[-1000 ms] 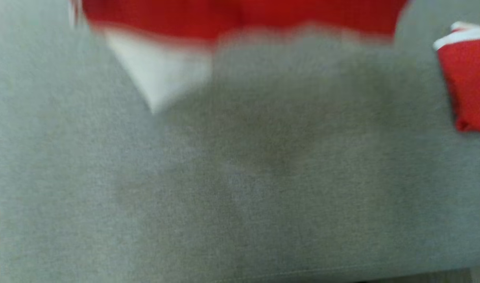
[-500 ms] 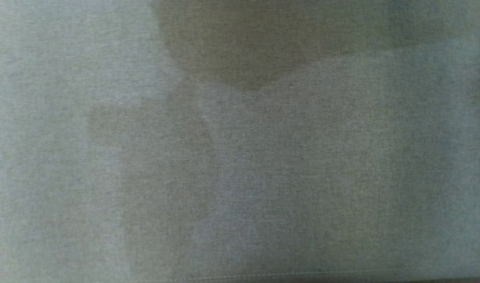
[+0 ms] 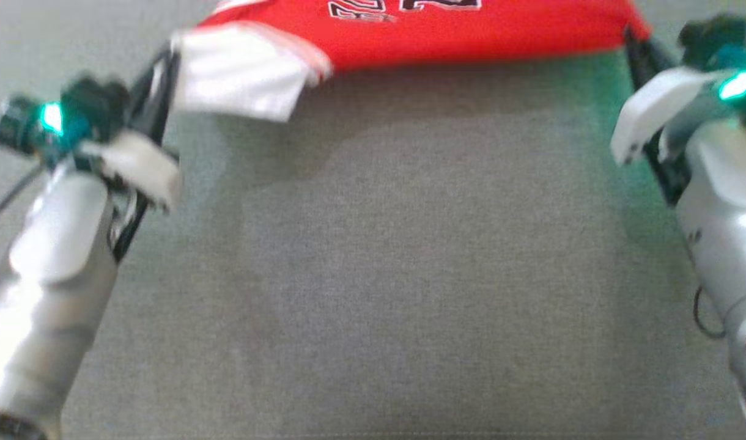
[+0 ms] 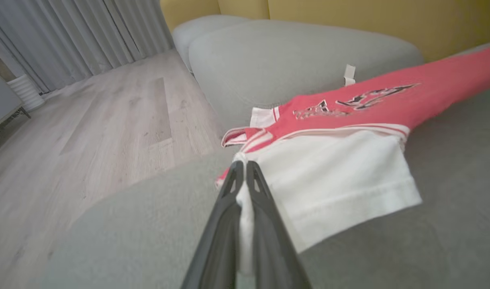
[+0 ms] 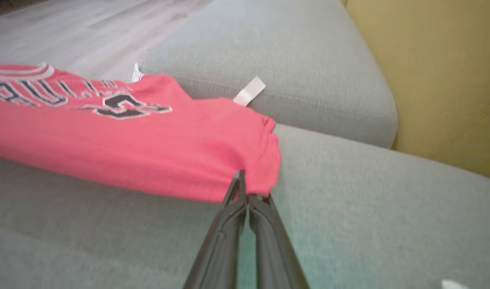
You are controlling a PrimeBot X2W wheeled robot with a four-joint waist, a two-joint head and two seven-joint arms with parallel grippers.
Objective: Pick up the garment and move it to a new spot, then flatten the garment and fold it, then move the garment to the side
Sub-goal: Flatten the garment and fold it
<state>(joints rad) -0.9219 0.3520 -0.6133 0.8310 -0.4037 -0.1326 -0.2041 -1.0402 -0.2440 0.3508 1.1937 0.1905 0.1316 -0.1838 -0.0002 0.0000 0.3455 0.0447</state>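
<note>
While left gripper (image 4: pixel 245 165) and right gripper (image 5: pixel 248 196) are clamped shut on garment (image 3: pixel 446 33) ends, it should be lowered taut onto cushion (image 3: pixel 409 275).

You have soft, even daylight in every view, with no hard glare; in the left wrist view the floor (image 4: pixel 88 132) shines palest near the curtains (image 4: pixel 88 36). Your head view is smeared by motion blur: the left forearm (image 3: pixel 49 256) and right forearm (image 3: pixel 721 214) lose their edges, and the green lamp (image 3: pixel 738 84) on the right wrist blooms and tints the grey cushion (image 3: pixel 409 275) beside it. The garment (image 3: pixel 471 33) casts a broad, soft shadow on that cushion. Your wrist views bow towards the edges, and the fingers (image 4: pixel 225 224) nearest the lens are out of focus
</note>
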